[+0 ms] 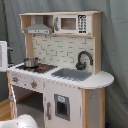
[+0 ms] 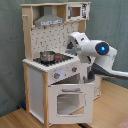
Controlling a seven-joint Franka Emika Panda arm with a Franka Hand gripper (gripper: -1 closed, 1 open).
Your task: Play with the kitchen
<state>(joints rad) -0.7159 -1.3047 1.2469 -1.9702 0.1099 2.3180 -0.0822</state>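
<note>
The kitchen (image 2: 52,65) is standing on the wood floor (image 2: 20,120) before a grey curtain (image 1: 112,45). In the second exterior view, the robot arm (image 2: 95,50) is in front of the kitchen; the gripper is sitting hidden behind the arm, so I cannot tell its state. 1 pot (image 1: 31,62) is resting on the hob.

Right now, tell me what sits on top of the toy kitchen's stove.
A small metal pot sits on the black stove, beside a red burner ring. Whether anything is inside the pot cannot be seen in both exterior views; its wall hides the contents.
</note>
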